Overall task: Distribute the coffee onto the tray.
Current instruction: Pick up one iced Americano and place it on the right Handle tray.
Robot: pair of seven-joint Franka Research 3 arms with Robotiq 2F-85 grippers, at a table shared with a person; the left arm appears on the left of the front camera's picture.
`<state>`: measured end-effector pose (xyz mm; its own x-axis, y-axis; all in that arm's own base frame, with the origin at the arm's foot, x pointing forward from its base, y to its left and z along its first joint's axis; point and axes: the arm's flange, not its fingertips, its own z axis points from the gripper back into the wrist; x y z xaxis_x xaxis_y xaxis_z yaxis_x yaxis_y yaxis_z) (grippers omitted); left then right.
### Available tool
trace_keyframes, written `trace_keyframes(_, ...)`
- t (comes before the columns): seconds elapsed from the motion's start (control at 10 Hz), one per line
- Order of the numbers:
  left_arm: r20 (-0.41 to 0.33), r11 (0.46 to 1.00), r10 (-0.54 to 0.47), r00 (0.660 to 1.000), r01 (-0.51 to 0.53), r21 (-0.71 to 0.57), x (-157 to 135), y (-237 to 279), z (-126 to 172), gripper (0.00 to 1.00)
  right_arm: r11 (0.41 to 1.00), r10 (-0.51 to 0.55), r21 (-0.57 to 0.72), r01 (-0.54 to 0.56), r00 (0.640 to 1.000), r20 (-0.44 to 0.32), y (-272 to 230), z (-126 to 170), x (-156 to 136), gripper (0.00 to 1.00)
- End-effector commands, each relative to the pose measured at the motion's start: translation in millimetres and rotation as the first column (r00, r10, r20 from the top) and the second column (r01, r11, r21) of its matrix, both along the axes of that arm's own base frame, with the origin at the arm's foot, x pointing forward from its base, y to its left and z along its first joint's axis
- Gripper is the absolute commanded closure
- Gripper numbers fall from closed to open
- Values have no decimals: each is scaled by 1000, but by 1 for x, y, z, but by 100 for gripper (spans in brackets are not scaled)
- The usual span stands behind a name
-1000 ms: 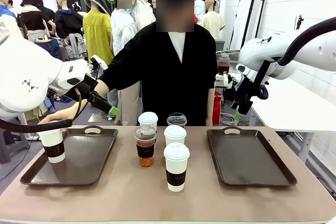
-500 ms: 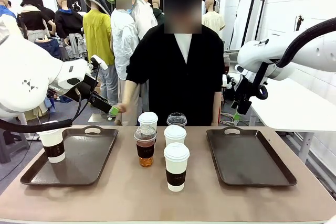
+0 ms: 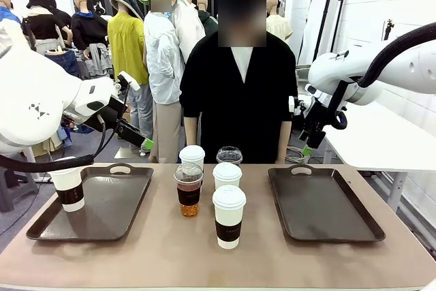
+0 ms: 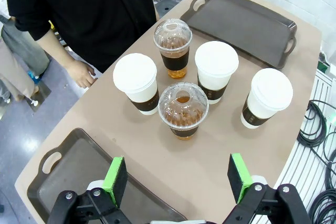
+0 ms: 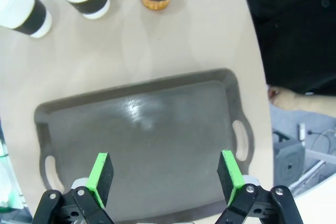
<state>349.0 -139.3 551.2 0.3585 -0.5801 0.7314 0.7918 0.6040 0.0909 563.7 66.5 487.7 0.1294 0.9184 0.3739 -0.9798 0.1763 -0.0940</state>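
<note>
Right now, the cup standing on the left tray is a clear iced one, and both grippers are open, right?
Not quite: the front view shows a white paper cup with a dark sleeve on the left tray. The left gripper and right gripper are open.

Nothing legible shows in any view: no words, brand names or numbers. The dark sleeves [image 3: 229,230] on the white paper cups [image 3: 229,199] are too small and dim for any print to be made out. On the near left, the white shell of the left arm [image 3: 30,86] bears a small black pattern [image 3: 39,110] of angular marks, which does not read as letters or figures.
</note>
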Motion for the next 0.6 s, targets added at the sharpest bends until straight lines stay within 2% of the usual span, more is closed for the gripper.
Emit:
trace_keyframes(0.0, -1, 1000, 1, 1000, -1, -5, 0, 1, 0, 0, 992, 41, 116, -44, 999, 28, -7, -23, 16, 0)
trace_keyframes(0.2, -1, 1000, 1, 1000, -1, -5, 0, 1, 0, 0, 984, 41, 171, -41, 999, -1, -13, -45, 31, 0)
trace_keyframes(0.5, -1, 1000, 1, 1000, -1, -5, 0, 1, 0, 0, 954, 86, 293, -69, 995, -43, -17, -72, 36, 0)
